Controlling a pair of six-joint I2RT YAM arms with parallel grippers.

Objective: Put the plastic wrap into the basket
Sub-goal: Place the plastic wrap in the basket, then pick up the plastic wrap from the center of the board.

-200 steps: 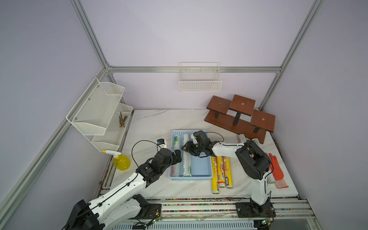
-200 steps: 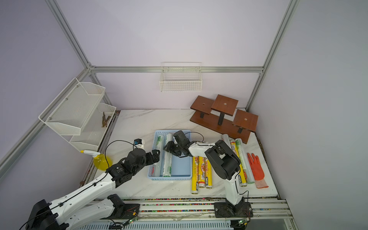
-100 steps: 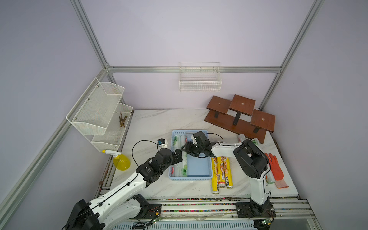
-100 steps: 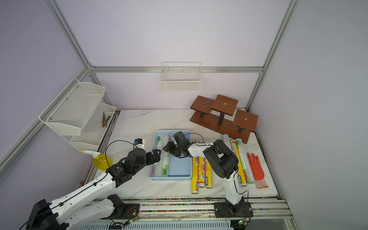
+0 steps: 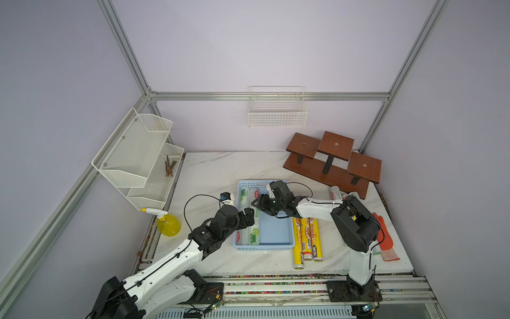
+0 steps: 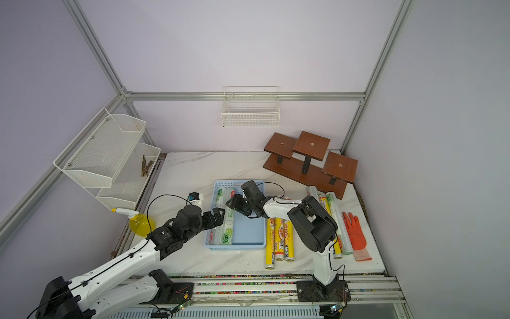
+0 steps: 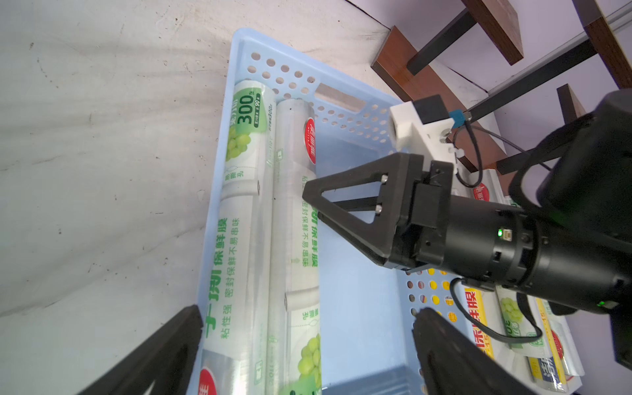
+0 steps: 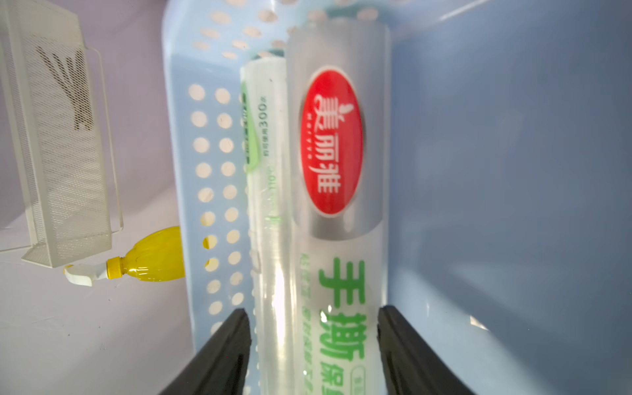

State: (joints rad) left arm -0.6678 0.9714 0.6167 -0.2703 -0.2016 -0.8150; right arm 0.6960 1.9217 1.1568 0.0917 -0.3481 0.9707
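In both top views the light-blue basket [image 5: 263, 246] [image 6: 234, 247] holds two white plastic wrap rolls [image 5: 254, 234] [image 6: 227, 234] on the side toward the left arm. Three yellow rolls [image 5: 306, 240] lie on the table [image 5: 220, 171] just beside it. From the left wrist, the left gripper [image 7: 307, 309] is spread wide above them, empty. From the right wrist, the right gripper [image 8: 313, 314] has its jaws parted astride the red-labelled roll [image 8: 338, 136], not clamping it.

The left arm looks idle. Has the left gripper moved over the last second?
No. Judged against the basket, the left gripper stays over its left rim, where it was.
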